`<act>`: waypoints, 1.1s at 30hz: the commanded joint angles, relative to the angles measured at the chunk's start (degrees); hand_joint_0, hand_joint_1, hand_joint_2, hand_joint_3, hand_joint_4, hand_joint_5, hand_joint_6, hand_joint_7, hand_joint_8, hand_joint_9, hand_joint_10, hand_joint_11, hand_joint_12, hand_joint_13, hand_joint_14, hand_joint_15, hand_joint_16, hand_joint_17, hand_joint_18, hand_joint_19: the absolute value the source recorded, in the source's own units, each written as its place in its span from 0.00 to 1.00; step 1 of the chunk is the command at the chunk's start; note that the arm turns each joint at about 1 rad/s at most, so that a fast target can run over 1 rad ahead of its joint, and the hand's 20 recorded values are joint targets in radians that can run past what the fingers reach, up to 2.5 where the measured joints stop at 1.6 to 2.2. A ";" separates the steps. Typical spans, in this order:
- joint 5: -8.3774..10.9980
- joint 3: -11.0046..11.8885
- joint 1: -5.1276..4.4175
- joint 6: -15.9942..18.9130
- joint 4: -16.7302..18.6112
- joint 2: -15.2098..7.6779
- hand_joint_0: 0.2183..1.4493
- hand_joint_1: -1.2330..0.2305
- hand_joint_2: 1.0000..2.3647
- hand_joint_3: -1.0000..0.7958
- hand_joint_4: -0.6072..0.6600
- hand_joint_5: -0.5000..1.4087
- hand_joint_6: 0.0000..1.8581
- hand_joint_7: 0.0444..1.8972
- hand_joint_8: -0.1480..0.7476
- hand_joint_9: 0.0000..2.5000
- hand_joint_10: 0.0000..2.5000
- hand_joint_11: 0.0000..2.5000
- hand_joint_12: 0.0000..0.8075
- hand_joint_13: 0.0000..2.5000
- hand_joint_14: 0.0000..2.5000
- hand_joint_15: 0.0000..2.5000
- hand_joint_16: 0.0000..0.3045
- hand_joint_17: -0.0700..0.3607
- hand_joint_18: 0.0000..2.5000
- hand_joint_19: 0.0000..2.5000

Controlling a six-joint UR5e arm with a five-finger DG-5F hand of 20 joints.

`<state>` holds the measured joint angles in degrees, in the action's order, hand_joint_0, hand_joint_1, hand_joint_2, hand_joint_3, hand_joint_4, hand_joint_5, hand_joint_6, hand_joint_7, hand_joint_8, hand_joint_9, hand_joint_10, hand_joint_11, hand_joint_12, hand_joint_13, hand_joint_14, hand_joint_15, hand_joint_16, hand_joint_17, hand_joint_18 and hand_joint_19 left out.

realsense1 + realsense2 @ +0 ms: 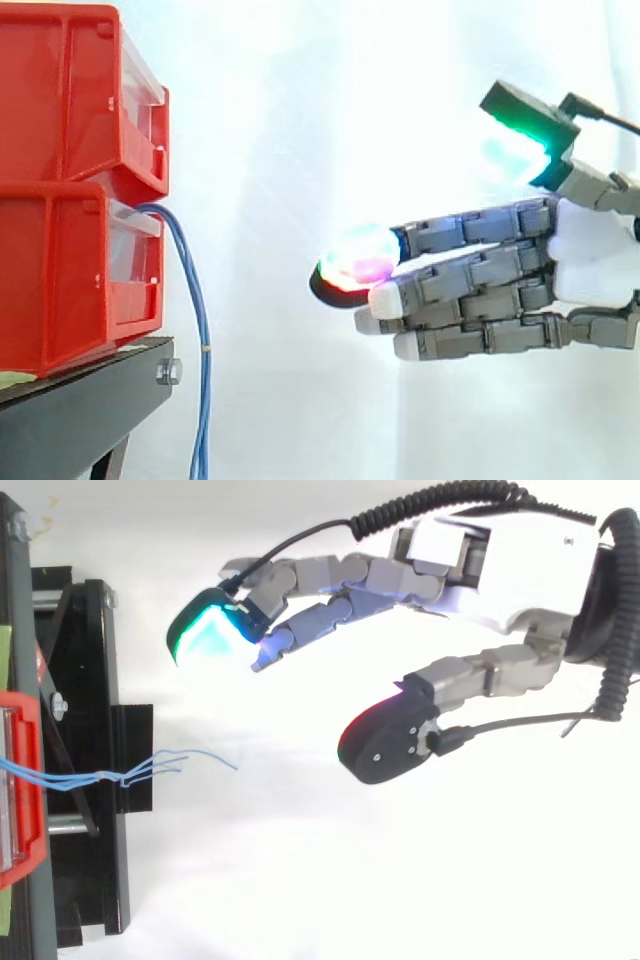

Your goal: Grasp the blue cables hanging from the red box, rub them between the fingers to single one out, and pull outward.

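Dangling from the red box point(70, 270), thin blue cables point(203, 340); hand point(590, 265) outstretched, empty, apart.

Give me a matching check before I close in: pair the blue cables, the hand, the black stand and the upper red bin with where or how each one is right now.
Things:
1. blue cables
2. hand
3. black stand
4. upper red bin

Places or states:
A. carries both bins
B. open, fingers straight, clear of the cables
C. stacked on the lower red bin
D. hang down from the lower red bin's front

Pairs: 1-D, 2-B, 3-A, 4-C
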<state>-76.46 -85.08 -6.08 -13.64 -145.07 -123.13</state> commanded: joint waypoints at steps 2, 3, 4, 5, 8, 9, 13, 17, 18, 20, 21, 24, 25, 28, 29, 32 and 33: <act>0.79 0.00 -0.60 -1.30 3.21 -1.15 0.20 0.49 0.00 0.28 0.63 0.13 0.27 0.35 0.43 0.05 0.00 0.00 0.44 0.02 0.00 0.04 0.18 0.45 0.00 0.06; 0.97 0.00 -0.77 -1.56 3.65 -1.15 0.20 0.48 0.00 0.28 0.64 0.13 0.27 0.35 0.43 0.06 0.00 0.00 0.44 0.03 0.00 0.04 0.18 0.44 0.00 0.06; 1.58 0.00 -1.04 -2.44 3.47 -1.06 0.20 0.47 0.00 0.28 0.64 0.14 0.27 0.35 0.45 0.08 0.00 0.00 0.44 0.05 0.00 0.04 0.17 0.43 0.02 0.05; 1.85 0.00 -1.04 -2.62 3.47 -1.15 0.21 0.47 0.00 0.28 0.65 0.14 0.27 0.36 0.45 0.09 0.00 0.00 0.44 0.07 0.00 0.04 0.16 0.42 0.03 0.05; 2.72 0.00 -1.30 -3.32 3.74 -2.20 0.21 0.47 0.00 0.28 0.65 0.14 0.27 0.36 0.45 0.11 0.00 0.00 0.43 0.09 0.00 0.05 0.15 0.41 0.04 0.06; 2.64 0.00 -1.30 -3.23 3.83 -2.47 0.21 0.47 0.00 0.28 0.65 0.14 0.27 0.36 0.45 0.11 0.00 0.00 0.43 0.10 0.00 0.06 0.15 0.41 0.05 0.06; 2.72 0.00 -1.48 -2.53 6.29 -4.66 0.22 0.47 0.00 0.28 0.66 0.14 0.27 0.37 0.46 0.14 0.00 0.00 0.43 0.13 0.00 0.07 0.15 0.40 0.07 0.07; 3.16 0.00 -1.83 -2.62 8.04 -5.19 0.22 0.47 0.00 0.28 0.66 0.15 0.27 0.37 0.47 0.15 0.00 0.02 0.43 0.14 0.00 0.08 0.15 0.40 0.08 0.07; 3.25 0.00 -1.83 -2.62 7.96 -5.19 0.22 0.47 0.00 0.28 0.67 0.15 0.27 0.37 0.47 0.16 0.00 0.03 0.43 0.15 0.00 0.08 0.15 0.40 0.09 0.08; 3.87 0.00 -1.92 -2.35 6.90 -5.19 0.22 0.47 0.00 0.28 0.67 0.15 0.27 0.38 0.47 0.17 0.00 0.03 0.43 0.15 0.00 0.08 0.15 0.39 0.10 0.08; 4.22 0.00 -2.00 -2.35 6.90 -5.28 0.22 0.47 0.00 0.28 0.67 0.15 0.27 0.38 0.47 0.18 0.00 0.04 0.43 0.15 0.00 0.08 0.15 0.39 0.10 0.08; 5.10 0.00 -2.36 -2.62 7.34 -5.28 0.22 0.47 0.00 0.28 0.67 0.15 0.27 0.38 0.47 0.19 0.00 0.05 0.43 0.17 0.00 0.09 0.14 0.39 0.10 0.08; 5.27 0.00 -2.44 -2.71 7.43 -5.19 0.22 0.47 0.00 0.28 0.68 0.15 0.27 0.38 0.48 0.19 0.00 0.05 0.43 0.17 0.00 0.09 0.14 0.39 0.10 0.08; 6.33 0.00 -2.79 -3.50 7.69 -5.28 0.23 0.47 0.00 0.28 0.68 0.15 0.27 0.38 0.48 0.19 0.00 0.05 0.43 0.17 0.00 0.09 0.14 0.39 0.11 0.08; 6.77 0.00 -2.88 -3.76 7.87 -5.37 0.23 0.47 0.00 0.28 0.68 0.15 0.27 0.38 0.48 0.20 0.00 0.05 0.43 0.17 0.00 0.09 0.14 0.39 0.11 0.08; 7.56 2.11 -2.88 -3.32 9.36 -9.58 0.23 0.48 0.00 0.28 0.68 0.15 0.27 0.38 0.48 0.20 0.00 0.05 0.43 0.18 0.00 0.09 0.14 0.39 0.11 0.08; 7.38 2.72 -2.97 -2.88 9.63 -10.38 0.23 0.48 0.00 0.28 0.68 0.15 0.27 0.38 0.48 0.20 0.00 0.05 0.43 0.18 0.00 0.09 0.14 0.39 0.11 0.09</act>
<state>-69.40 -83.74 -8.95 -17.03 -136.33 -130.93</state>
